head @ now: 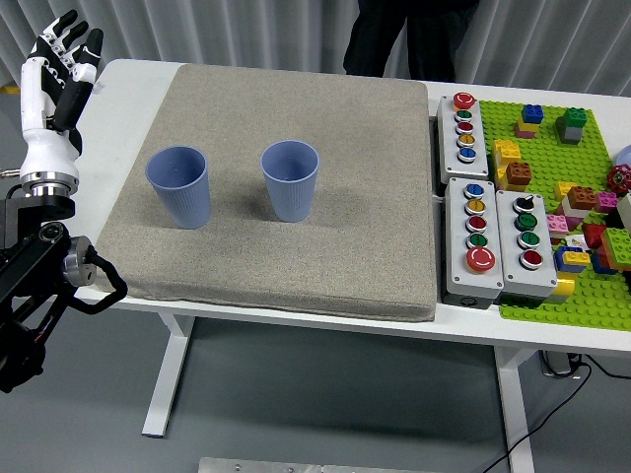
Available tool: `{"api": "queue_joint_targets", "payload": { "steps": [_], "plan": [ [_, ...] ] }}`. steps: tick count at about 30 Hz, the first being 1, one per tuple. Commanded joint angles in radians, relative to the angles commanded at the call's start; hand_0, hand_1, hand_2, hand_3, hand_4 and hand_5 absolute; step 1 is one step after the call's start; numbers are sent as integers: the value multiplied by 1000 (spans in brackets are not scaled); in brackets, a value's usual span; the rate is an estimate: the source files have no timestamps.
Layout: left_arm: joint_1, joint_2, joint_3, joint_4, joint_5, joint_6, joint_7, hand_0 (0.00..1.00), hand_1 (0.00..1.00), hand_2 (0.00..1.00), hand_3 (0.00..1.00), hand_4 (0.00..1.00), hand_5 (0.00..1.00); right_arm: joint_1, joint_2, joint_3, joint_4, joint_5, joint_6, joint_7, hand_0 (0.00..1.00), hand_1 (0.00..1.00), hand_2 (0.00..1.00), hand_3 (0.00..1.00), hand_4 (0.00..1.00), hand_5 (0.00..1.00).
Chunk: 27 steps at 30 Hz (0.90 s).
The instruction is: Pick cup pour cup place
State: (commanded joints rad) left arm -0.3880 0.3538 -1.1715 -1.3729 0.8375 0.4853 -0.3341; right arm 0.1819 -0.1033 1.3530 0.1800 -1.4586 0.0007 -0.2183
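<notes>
Two blue plastic cups stand upright on the grey mat [296, 89]. The left cup [178, 185] is near the mat's left edge; the right cup [291, 180] stands a short way to its right. My left hand [57, 67] is raised at the far left of the picture, well clear of the left cup, with its fingers spread and nothing in them. The right arm does not show.
Grey button boxes [491, 235] lie right of the mat. Beyond them is a green baseplate [582, 128] with several coloured bricks. A person in dark trousers [404, 34] stands at the table's far side.
</notes>
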Motion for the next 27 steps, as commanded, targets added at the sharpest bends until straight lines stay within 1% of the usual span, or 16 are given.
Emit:
{"api": "queue_joint_targets", "payload": {
  "steps": [2,3,4,7,11,14,19,21,27],
  "plan": [
    [-11,-2,3,10,-8,-9,6,760,761,825,835,903,857,-1,0,0,0,0,0,0,698,685,621,600,42,198],
    [-19,-3,5,20,-19,-20,11,760,761,825,835,903,857,-2,1,1,0,-1,0,0,698,685,621,600,42,198],
    [-24,-3,6,28,-28,-27,14,774,772,842,851,913,988,-2,1,2,0,-2,0,0,696,686,621,599,37,193],
    [-30,-4,7,35,-38,-33,15,774,772,842,851,913,988,-2,1,2,0,-3,0,0,696,686,621,599,37,193],
    [-56,-2,-1,84,-73,-80,31,775,777,837,854,914,998,0,2,0,0,4,-1,0,696,686,622,600,34,188],
    [-62,-3,-6,99,-84,-97,35,775,777,837,854,914,998,1,2,-2,0,7,-2,0,696,686,622,600,34,188],
    [-77,-10,-19,143,-158,-149,31,776,782,836,859,904,998,4,2,-3,0,9,-2,0,696,686,622,600,31,183],
    [-78,-10,-19,148,-174,-156,30,776,782,836,859,904,998,4,2,-3,0,9,-2,0,696,686,622,600,31,183],
    [-82,-13,-23,158,-162,-158,33,777,783,836,862,909,998,8,1,1,0,7,-3,1,696,686,622,600,30,181]
  ]
}}
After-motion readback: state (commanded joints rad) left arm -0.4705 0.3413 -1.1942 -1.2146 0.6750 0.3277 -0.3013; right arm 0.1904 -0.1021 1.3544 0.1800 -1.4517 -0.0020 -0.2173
